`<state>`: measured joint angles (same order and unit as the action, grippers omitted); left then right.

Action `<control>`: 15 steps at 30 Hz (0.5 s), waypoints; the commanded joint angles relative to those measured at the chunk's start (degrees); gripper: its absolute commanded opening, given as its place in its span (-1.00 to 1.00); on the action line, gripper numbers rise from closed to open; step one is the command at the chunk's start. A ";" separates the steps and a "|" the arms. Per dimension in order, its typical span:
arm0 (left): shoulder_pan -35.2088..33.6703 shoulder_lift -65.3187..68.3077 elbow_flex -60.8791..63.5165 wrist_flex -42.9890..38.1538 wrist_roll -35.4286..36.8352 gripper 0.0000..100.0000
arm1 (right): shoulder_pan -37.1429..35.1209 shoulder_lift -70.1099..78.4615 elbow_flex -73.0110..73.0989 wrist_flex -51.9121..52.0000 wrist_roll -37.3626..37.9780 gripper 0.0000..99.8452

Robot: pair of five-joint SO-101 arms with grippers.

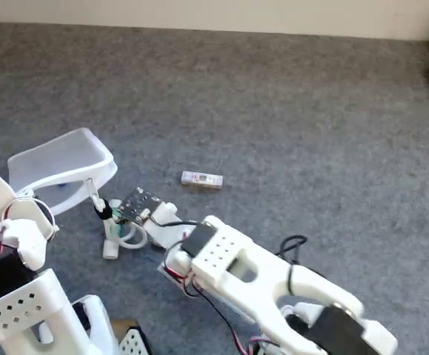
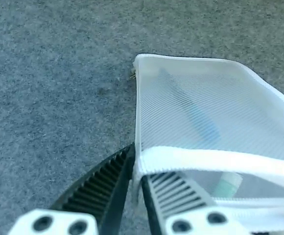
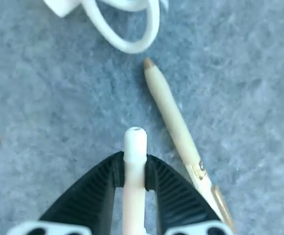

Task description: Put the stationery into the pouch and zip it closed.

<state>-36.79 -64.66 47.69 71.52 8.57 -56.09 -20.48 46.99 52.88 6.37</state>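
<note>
Pouch (image 1: pixel 63 166) of white mesh is held up above the grey mat (image 1: pixel 311 111) with its mouth open. The left gripper (image 2: pixel 134 161) holds it by the rim, its black ribbed fingers (image 2: pixel 105 178) closed together on the zip band at one corner. A blue pen (image 2: pixel 196 115) shows through the mesh inside the pouch, and a pale green item (image 2: pixel 227 185) lies near its mouth.

Some way from the pouch, the right gripper (image 3: pixel 133 164) is clamped on a white pen (image 3: pixel 134 142), one finger on each side of the barrel. In the high view this pen is hidden by the right gripper. A beige pen (image 3: pixel 178 132) lies flat on the mat right beside the held pen, apart from it. A white looped piece (image 3: pixel 127 29) rests on the mat near the beige pen's tip, close to the pouch. A small oblong item (image 1: pixel 201 179) lies farther from the pouch, past the right gripper, alone on the mat.
</note>
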 commanded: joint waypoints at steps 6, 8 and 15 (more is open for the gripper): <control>8.57 -0.13 -1.98 -0.79 -0.35 -0.98 | -0.31 -15.78 2.15 0.13 -0.62 -0.99; 9.71 -0.13 -2.95 -0.70 -0.35 -0.98 | -0.22 -17.54 2.15 0.13 -0.70 -0.99; 14.90 -0.04 -7.60 2.90 -0.44 -0.98 | 2.07 -20.97 2.15 0.04 -0.70 -0.99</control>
<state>-25.80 -64.57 45.41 73.63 8.57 -55.82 -38.51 49.71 52.88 6.37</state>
